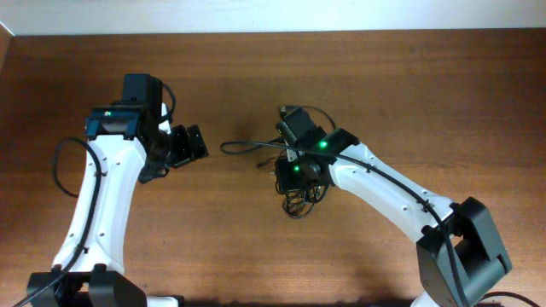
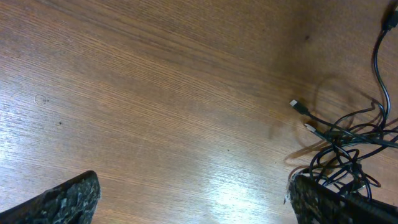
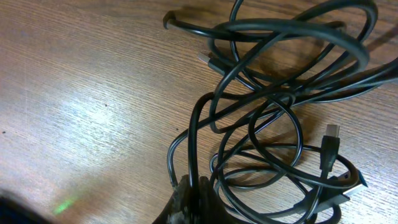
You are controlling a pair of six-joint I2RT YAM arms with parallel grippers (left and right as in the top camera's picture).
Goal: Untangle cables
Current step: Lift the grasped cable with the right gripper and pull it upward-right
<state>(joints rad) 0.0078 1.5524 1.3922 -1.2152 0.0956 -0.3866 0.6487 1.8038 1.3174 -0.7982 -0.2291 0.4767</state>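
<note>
My right gripper (image 3: 189,202) clamps the cables (image 3: 273,124); my left gripper (image 2: 196,194) hangs wide, empty. Limp, light cords: grasp near a plug (image 2: 298,106).

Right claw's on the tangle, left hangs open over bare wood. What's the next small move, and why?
Probably lift the right claw slightly: it looks pinched on a strand of the cable tangle, piled on the table. That should pull a loose plug end clear for the open left claw.

One wooden table (image 1: 426,85), two white arms (image 1: 107,200), and one knot of thin black cables (image 1: 299,201), strands uncountable.
</note>
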